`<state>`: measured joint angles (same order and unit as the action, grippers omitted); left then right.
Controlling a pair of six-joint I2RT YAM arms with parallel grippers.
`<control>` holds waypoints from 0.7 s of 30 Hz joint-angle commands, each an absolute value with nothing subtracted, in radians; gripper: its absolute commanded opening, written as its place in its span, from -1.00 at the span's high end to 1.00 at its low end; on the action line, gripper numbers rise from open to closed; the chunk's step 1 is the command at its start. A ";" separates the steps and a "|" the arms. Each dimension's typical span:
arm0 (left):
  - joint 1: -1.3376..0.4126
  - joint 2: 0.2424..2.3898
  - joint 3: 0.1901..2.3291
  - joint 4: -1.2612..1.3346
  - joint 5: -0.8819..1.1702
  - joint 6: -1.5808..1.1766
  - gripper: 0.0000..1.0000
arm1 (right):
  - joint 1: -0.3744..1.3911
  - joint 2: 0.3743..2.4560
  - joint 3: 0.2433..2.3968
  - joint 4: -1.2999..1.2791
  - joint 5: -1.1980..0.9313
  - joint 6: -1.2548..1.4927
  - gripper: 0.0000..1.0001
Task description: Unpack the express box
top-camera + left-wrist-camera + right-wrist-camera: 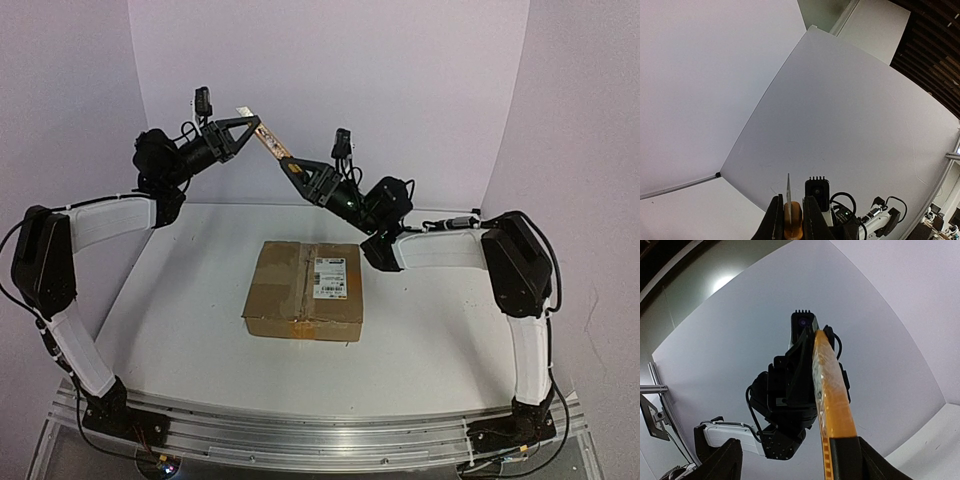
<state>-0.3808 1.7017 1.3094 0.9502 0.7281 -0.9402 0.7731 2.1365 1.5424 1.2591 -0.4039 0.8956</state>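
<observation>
Left claw (252,125) raised, gripping knife (269,141); right claw (292,167) raised, gaping around it.

Closed express box (303,290), lying flat
Brown cardboard, slightly skewed, near the middle of the table (180,330); white label (331,277) on top toward its right side.

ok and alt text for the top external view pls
Two robot arms meet in the air above a white table, a slim utility knife spanning between them, with the left claw gripping one end and the right claw at the other. Below them the express box, taped shut with a white shipping label, lies flat on the table.
</observation>
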 commanded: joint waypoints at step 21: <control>-0.420 1.699 1.333 0.987 0.689 -0.927 1.00 | 0.760 2.109 1.607 1.226 -0.431 0.913 1.00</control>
<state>-0.4126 1.7046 1.3098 0.9856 0.7119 -0.9344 0.7557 2.1468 1.5978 1.2034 -0.4076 0.9256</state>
